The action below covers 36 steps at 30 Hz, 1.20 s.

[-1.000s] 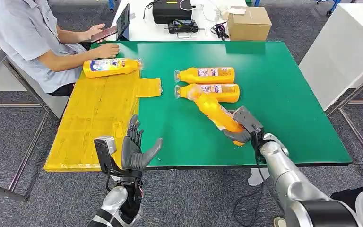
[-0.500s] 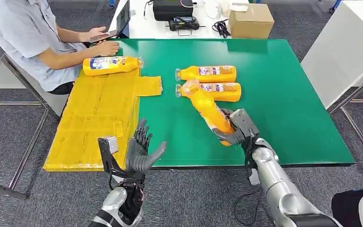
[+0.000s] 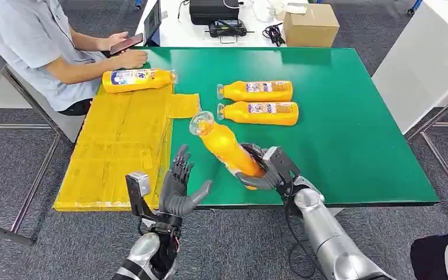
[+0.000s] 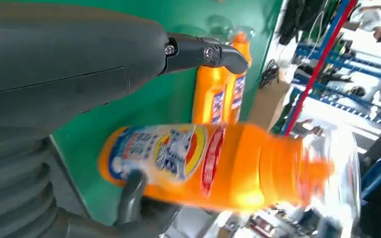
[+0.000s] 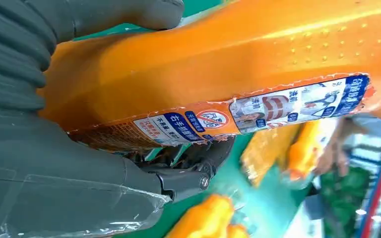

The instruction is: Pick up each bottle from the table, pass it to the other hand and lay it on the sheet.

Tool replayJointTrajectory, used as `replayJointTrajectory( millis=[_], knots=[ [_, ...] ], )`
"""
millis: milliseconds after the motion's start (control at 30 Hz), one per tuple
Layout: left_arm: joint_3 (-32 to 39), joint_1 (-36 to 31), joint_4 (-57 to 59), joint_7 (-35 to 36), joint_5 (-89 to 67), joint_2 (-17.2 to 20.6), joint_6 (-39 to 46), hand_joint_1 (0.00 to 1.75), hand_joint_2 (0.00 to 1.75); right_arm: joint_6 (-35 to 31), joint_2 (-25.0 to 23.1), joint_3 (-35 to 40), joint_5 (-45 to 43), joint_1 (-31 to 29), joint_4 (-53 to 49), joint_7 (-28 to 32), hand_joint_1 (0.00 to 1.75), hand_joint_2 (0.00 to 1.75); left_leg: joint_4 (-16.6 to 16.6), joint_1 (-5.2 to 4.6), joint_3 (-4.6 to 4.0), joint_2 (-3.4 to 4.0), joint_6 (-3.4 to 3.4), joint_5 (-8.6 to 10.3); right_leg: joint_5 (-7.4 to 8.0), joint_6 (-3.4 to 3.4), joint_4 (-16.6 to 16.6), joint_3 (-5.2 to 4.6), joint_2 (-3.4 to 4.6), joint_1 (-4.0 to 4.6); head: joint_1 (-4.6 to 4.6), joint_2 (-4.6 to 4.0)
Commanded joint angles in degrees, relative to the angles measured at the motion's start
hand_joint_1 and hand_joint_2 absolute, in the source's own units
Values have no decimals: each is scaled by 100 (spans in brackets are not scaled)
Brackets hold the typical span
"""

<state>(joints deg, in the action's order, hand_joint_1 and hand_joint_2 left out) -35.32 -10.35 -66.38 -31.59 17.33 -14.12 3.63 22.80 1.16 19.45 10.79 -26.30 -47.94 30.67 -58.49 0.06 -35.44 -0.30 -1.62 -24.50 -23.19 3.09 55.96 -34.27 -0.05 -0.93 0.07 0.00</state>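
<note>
— What is the right robot hand [image 3: 263, 170] doing?
— It grips an orange bottle [image 3: 226, 147] by its base end, lifted off the green surface [image 3: 356, 134] and tilted, clear cap toward the far left.

— And the left robot hand [image 3: 178, 188]?
— It is raised near the surface's near edge, fingers spread, holding nothing, just left of the bottle and apart from it.

— What else lies around?
— Two more bottles [image 3: 255, 91] [image 3: 259, 112] lie side by side farther out, caps pointing left. A fourth bottle [image 3: 137, 80] rests at the far end of the yellow sheet [image 3: 116, 146], which covers the left side of the surface.

— Anything in the way?
— A seated person [image 3: 35, 41] at the far left corner rests a hand beside that fourth bottle and holds what seems to be a phone. A cardboard box [image 3: 310, 24] sits on the white table beyond.
</note>
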Motion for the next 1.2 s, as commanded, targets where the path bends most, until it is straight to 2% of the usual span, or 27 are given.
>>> replayJointTrajectory(
  millis=[33, 500, 767, 867, 1000, 1033, 1067, 1167, 1200],
  knots=[
    [535, -267, 109, -320, 146, -17, 166, 0, 175, 275, 144, 770, -228, -47, -397, -81, 175, 175, 0, 3, 9, 4, 7, -4, -3, -11, 0, 7, 3, 4, 2, 0],
    [757, -339, 310, -196, 452, -101, 110, 0, 175, 175, 16, 993, -413, 48, -674, 49, 175, 175, 3, 2, 21, 7, 9, -7, -7, -13, 0, 17, 5, 3, 2, 0],
    [540, -294, 276, -83, 563, -60, -177, 0, 175, 54, 12, 1029, -519, 8, -641, -38, 175, 175, 3, 2, 9, 1, 5, -2, -2, -8, -2, 7, 0, 3, 2, 0],
    [374, -196, 214, 1, 617, -9, -389, 0, 175, -63, 49, 984, -538, -36, -555, -43, 175, 175, 3, 3, 29, 7, 10, -10, -9, -15, -2, 25, 4, 4, 2, 0],
    [297, -67, 37, -287, 314, 36, -88, 0, 175, -250, 81, 817, -561, -57, -511, -96, 175, 175, 4, 0, 21, 6, 7, -7, -7, -11, -1, 17, 4, 1, 2, 0],
    [281, -60, 37, -278, 301, 44, -50, 0, 175, -283, 93, 782, -554, -47, -519, -100, 175, 175, 5, 2, 39, 9, 11, -14, -13, -18, 0, 33, 6, 4, 2, 0],
    [281, -60, 37, -278, 301, 44, -50, 0, 175, -283, 93, 782, -554, -47, -519, -100, 175, 175, 4, 0, 10, 2, 5, -3, -3, -7, -3, 8, 1, 1, 2, 0],
    [281, -57, 43, -278, 301, 50, -52, 0, 175, -276, 103, 778, -556, -46, -517, -100, 175, 175, 4, 0, 13, 2, 6, -3, -4, -9, -2, 11, 1, 1, 0, 0],
    [281, -57, 43, -278, 301, 50, -52, 0, 175, -276, 103, 778, -556, -46, -517, -100, 175, 175, 5, 2, 43, 7, 13, -15, -15, -21, -1, 38, 4, 4, 2, 0]
  ],
)
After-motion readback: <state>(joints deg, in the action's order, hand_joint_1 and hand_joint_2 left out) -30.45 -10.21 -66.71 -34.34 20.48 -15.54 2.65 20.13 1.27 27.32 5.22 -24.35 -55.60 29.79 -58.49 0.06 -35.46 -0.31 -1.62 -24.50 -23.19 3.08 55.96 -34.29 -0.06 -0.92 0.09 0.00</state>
